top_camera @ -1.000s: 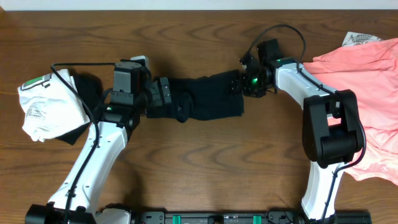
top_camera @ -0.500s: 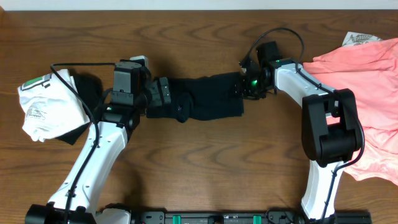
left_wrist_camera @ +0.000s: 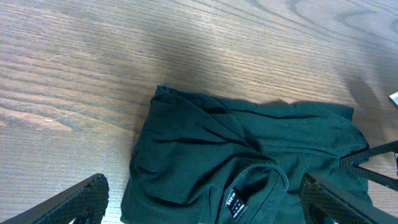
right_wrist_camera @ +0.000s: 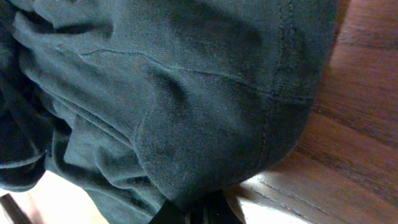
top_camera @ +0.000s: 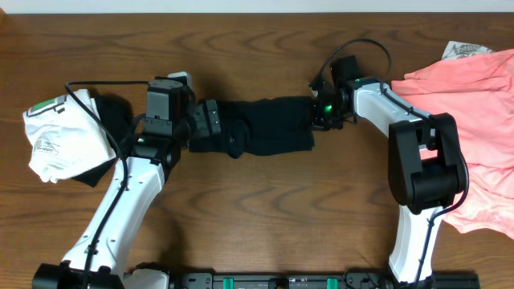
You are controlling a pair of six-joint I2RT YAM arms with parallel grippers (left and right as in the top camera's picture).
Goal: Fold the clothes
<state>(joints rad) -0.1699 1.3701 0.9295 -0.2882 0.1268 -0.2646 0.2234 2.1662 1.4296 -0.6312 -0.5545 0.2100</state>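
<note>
A black shirt (top_camera: 273, 128) lies bunched into a short strip at the table's middle. My left gripper (top_camera: 225, 130) hovers over its left end, jaws wide open. In the left wrist view the two fingers (left_wrist_camera: 81, 199) stand either side of the shirt (left_wrist_camera: 249, 155), with the collar label between them and nothing held. My right gripper (top_camera: 315, 112) is at the shirt's right edge. The right wrist view is filled with dark fabric (right_wrist_camera: 186, 93), and the gripper (right_wrist_camera: 199, 214) is shut on a fold of its hem.
A white garment with green print (top_camera: 56, 132) lies at the far left on another black one (top_camera: 116, 120). A salmon-pink garment (top_camera: 474, 120) spreads over the right edge, a pale printed piece (top_camera: 464, 50) behind it. Bare wood (top_camera: 265, 209) lies in front.
The right gripper has closed on the shirt's right edge. The left arm and the shirt have stayed where they were.
</note>
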